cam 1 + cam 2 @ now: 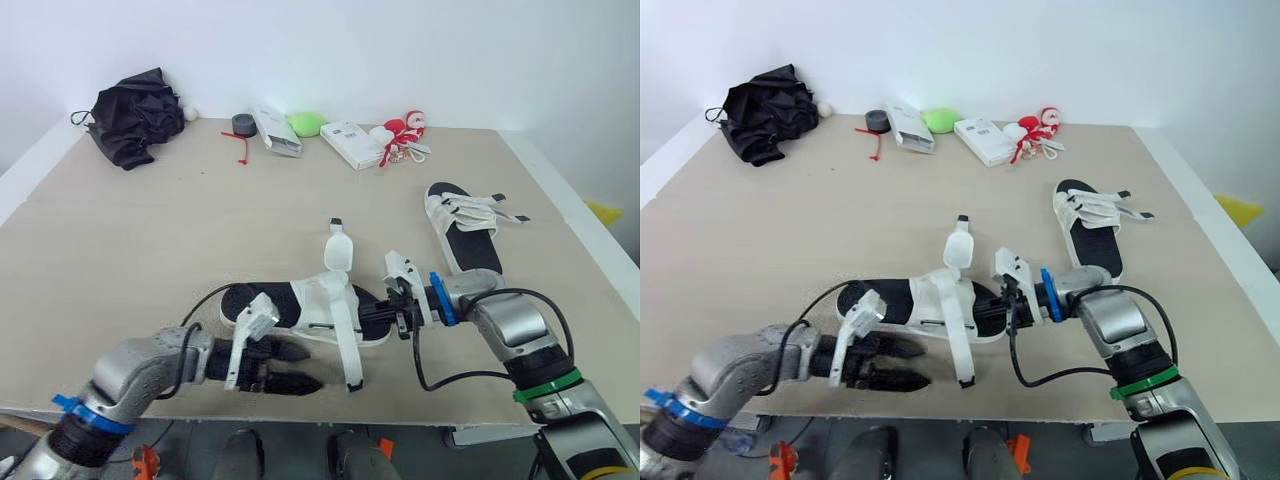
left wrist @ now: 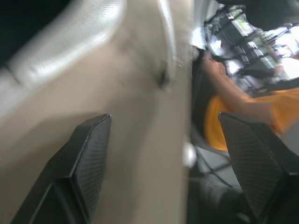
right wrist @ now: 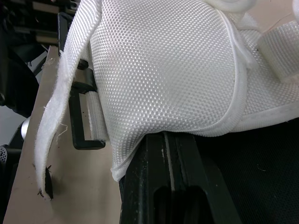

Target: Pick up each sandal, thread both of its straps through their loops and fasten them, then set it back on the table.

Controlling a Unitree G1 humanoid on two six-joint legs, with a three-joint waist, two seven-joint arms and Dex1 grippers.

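A sandal (image 1: 300,305) with a black footbed and white mesh straps lies near the table's front edge. One undone strap (image 1: 352,360) trails toward the edge and another (image 1: 338,250) stands up. My right gripper (image 1: 380,312) is at the sandal's right end, shut on its sole beneath the mesh upper (image 3: 163,70). A black buckle loop (image 3: 84,126) shows beside it. My left gripper (image 1: 310,368) hovers open just in front of the sandal, close to the trailing strap, with nothing between its fingers (image 2: 88,158). A second sandal (image 1: 462,225) lies farther back on the right, straps loose.
Along the table's (image 1: 150,240) far edge lie a black bundle (image 1: 135,125), a tape roll (image 1: 243,124), two white boxes (image 1: 275,130) (image 1: 350,143), a green object (image 1: 307,123) and red-white items (image 1: 405,130). Orange clamp-like parts are beyond the front edge.
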